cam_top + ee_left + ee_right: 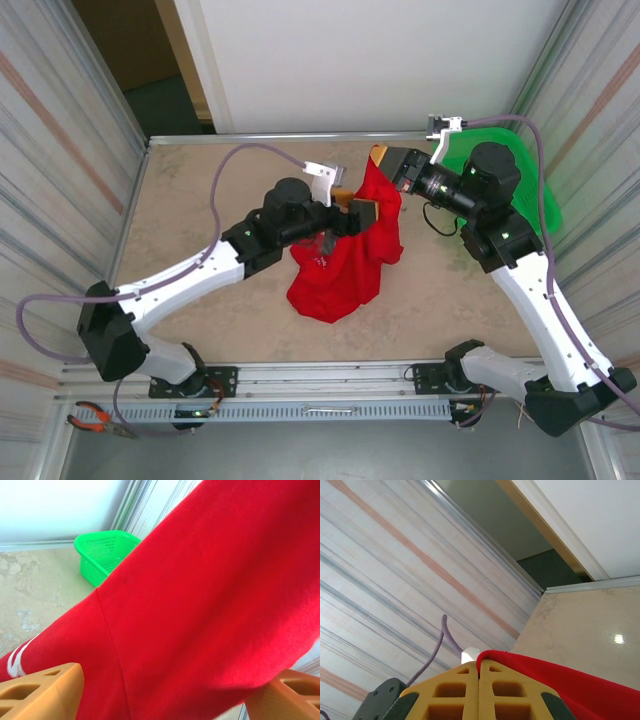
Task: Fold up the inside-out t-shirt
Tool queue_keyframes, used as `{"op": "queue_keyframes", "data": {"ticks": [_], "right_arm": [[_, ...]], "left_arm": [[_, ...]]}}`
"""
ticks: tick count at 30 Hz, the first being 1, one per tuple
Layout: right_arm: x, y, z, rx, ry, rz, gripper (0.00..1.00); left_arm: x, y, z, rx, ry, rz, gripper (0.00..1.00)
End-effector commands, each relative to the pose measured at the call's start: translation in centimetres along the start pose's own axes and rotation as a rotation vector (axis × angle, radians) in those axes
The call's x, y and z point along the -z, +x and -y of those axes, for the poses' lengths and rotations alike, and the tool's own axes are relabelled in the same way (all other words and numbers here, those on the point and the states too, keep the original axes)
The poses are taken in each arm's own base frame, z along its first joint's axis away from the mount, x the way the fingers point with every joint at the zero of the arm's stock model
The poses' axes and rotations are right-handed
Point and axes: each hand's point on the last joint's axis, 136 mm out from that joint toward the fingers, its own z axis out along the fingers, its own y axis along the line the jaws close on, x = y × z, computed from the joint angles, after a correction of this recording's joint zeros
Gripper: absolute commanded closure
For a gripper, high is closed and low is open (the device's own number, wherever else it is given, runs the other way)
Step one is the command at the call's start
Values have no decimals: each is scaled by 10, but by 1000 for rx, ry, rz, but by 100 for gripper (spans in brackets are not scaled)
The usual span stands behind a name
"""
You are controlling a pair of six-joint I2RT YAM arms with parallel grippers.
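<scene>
I have the inside-out t-shirt (345,265) near the middle of the tabletop (200,190). It is a bright red bundle, with its bulk heaped on the surface toward 6 o'clock and a narrower stretch drawn up toward 12 o'clock.

My right hand (380,157) has that upper end. On the right wrist camera its 2 orange fingers (455,695) are pressed flat together, and a fold of the red cloth comes out from between their tips and runs off toward 4 o'clock. A purple cable (441,640) curves up behind the fingers at 11 o'clock.

My left hand (357,212) comes in at the shirt's 9 o'clock edge, about halfway along the raised stretch. On the left wrist camera its fingers (40,695) are spread wide, 1 in each lower corner, and the cloth hangs across the gap between them with a seam running down it. I cannot tell whether the fabric touches either finger. White marks (15,662) show on the cloth at 8 o'clock in that view.

The green mesh basket (545,205) sits in the far right corner of the tabletop, at 2 o'clock from the shirt and well apart from the heap.
</scene>
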Motion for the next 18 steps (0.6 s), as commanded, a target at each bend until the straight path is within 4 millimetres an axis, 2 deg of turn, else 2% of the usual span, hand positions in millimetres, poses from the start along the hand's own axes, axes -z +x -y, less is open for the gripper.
{"op": "queue_keyframes", "data": {"ticks": [1,2,3,6,8,12,14,16,17,18], "right_arm": [[5,-5,-9,-4,-38,30,100],[6,-5,-9,-2,-37,33,100],[7,-6,-9,-1,-31,38,100],[16,-14,2,15,23,69,100],[22,-23,23,9,83,102,100],[16,-31,89,-86,212,115,100],[2,-25,120,-137,245,80,100],[-13,-13,143,-161,263,22,100],[-18,-7,151,-161,265,-11,91],[-20,1,158,-158,284,-50,74]], "left_arm": [[-9,-20,8,-13,11,52,20],[-12,-21,7,-12,13,50,24],[-13,-22,7,-13,22,45,34],[-10,-25,9,-13,69,31,80],[2,-28,16,-24,134,24,100],[34,-32,54,-21,432,-47,100],[50,-35,74,-14,572,-93,100],[62,-40,87,-17,644,-89,100],[67,-43,91,-13,669,-88,100],[71,-46,93,-8,693,-81,100]]}}
